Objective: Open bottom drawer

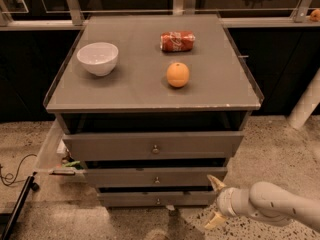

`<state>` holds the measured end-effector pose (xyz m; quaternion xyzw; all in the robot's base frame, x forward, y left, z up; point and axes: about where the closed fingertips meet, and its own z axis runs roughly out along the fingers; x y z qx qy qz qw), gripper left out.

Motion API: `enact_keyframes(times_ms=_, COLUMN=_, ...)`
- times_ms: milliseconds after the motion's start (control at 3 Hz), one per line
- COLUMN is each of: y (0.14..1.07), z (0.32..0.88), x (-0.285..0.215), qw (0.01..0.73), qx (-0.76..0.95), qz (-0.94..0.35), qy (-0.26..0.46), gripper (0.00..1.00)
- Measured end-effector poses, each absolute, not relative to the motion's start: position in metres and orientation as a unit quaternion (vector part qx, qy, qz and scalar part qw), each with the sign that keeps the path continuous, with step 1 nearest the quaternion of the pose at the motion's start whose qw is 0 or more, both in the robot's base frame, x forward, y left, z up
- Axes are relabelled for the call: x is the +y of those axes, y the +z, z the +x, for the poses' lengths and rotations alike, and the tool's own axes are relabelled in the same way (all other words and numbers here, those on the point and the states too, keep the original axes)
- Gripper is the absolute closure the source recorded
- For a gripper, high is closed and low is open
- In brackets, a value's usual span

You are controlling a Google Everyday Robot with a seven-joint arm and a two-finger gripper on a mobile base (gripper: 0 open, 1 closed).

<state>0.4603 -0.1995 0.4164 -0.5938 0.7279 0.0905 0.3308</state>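
**Gripper spread open beside the bottom drawer**

The grey cabinet [150, 91] stands in the middle of the scene on a speckled floor [270, 144]. Three grey drawer fronts are stacked on its near face. The top drawer [115, 145] is the widest and tallest, and the middle drawer [120, 177] sits below it. The bottom drawer [130, 199] is lowest, with the narrowest and shortest front. A small round metal knob [158, 201] sits at its centre.

The gripper [214, 202] is low on the right, just beside the right end of the bottom drawer's front and nearer than it. Its two pale fingers [216, 183] stand well apart, one above the other, with nothing between them. They point left toward the cabinet. The white arm [272, 206] behind it runs off to the lower right corner.

A white bowl [98, 58] rests on the left of the cabinet top. A red soda can [177, 41] lies on its side at the far right. An orange [178, 74] sits nearer than the can, apart from it. On the floor to the left, a thin cable [12, 171] curls beside a dark bar [17, 206].
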Motion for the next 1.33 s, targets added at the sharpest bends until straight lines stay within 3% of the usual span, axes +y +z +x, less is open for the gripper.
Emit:
enact_keyframes(times_ms=667, y=0.346, z=0.489, x=-0.228, qw=0.382, qx=0.689, qz=-0.608, qy=0.101, gripper=0.0)
enact_keyframes(times_ms=1333, y=0.31, z=0.484, x=-0.233, qw=0.395, qx=0.657, qz=-0.63, qy=0.123, gripper=0.0)
